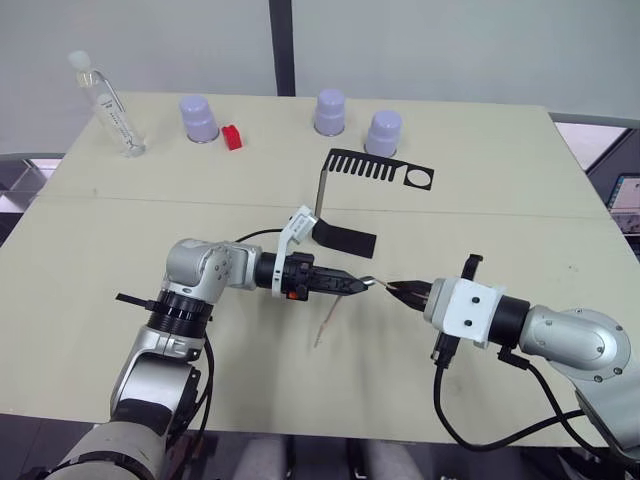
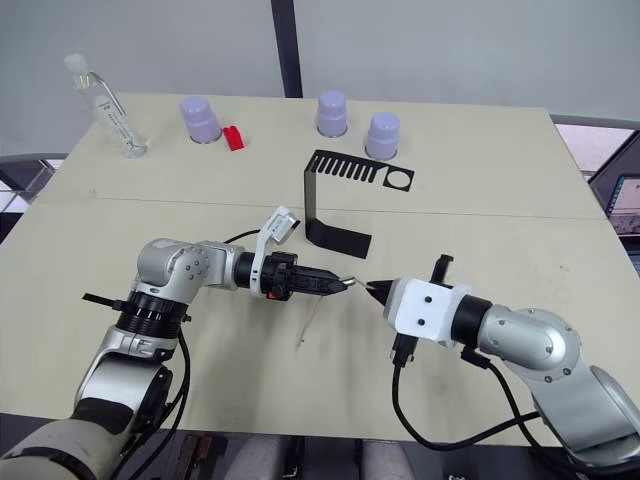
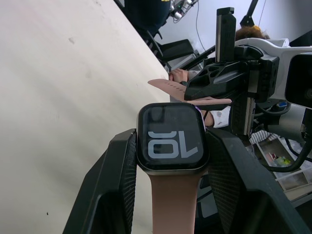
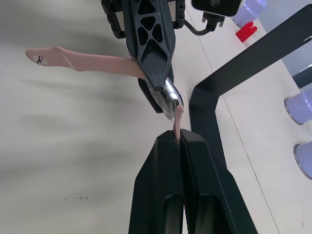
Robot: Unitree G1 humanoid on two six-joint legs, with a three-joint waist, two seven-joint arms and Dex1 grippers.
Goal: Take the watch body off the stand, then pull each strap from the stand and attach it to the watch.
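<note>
Head stereo pair looks down over table (image 1: 480,180); wrist cams close-up.

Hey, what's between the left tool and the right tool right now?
Only the watch body, held in the left tool, and the strap pinched in the right tool. The right wrist view shows it.

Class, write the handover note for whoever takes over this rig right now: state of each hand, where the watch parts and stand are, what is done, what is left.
Left hand: shut on the watch body, held above the table. One strap is already attached and hangs from it.
Right hand: shut on the second strap, its end brought up against the watch body's free edge.
The stand sits behind the hands, its comb arm and ring bare.
Done: watch body and both straps off the stand, first strap on.
Left: seat the second strap; whether it has engaged cannot be told.
</note>
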